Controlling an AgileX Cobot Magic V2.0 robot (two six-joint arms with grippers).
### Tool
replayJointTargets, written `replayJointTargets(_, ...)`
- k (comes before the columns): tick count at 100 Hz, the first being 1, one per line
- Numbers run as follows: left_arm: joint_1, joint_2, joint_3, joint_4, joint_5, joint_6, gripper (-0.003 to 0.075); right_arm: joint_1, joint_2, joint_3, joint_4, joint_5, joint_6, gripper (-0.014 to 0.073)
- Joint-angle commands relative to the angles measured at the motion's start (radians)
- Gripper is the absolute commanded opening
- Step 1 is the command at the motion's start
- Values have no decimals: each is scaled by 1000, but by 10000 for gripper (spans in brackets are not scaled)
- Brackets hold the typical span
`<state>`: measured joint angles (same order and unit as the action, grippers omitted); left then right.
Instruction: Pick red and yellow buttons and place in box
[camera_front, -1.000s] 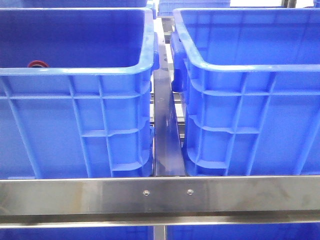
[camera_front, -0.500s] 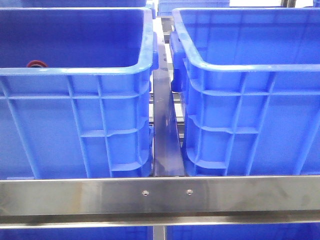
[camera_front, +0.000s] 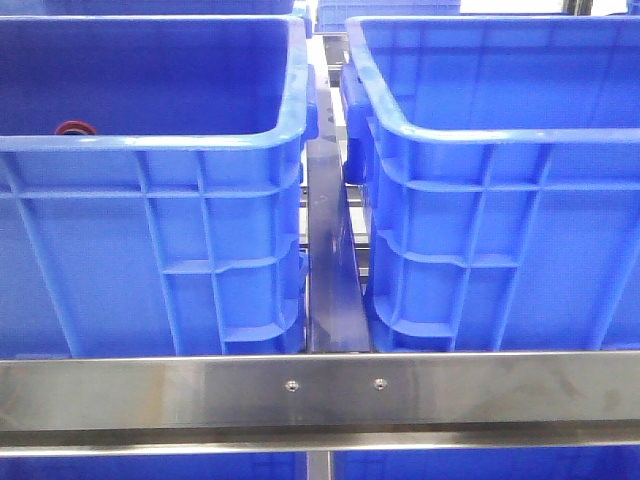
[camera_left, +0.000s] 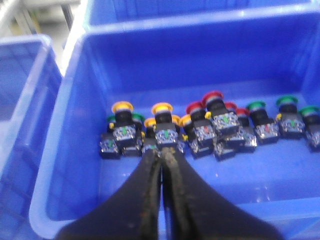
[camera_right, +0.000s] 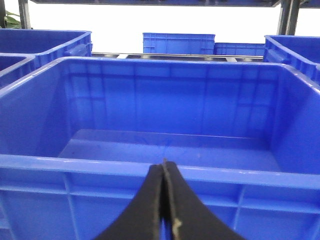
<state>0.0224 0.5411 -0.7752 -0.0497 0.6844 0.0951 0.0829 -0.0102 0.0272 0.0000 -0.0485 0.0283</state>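
Note:
In the left wrist view a row of push buttons lies on the floor of a blue crate: yellow-capped ones at one end, red-capped ones in the middle, green-capped ones at the other end. My left gripper is shut and empty, its tips just short of a yellow button's grey base. In the front view a red button peeks over the left crate's front rim. My right gripper is shut and empty, in front of the rim of an empty blue crate.
Two tall blue crates fill the front view, the right crate beside the left one, with a narrow gap between them and a steel rail across the front. More blue crates stand behind in the right wrist view.

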Motion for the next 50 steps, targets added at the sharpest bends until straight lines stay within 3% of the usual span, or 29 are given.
replayJointTargets(1,5,78,-86,-13,-24,-4,-19,-2,-22,-1,-9,-84,-3,-68)
replayJointTargets(39,5,194,-113,-23,-22,-4,-14,-2,-22,-1,-9,-84,-3,-68)
replayJointTargets(50,5,204,-113,-23,-22,-4,77,-2,-22,-1,-9,-84,-3,-68)
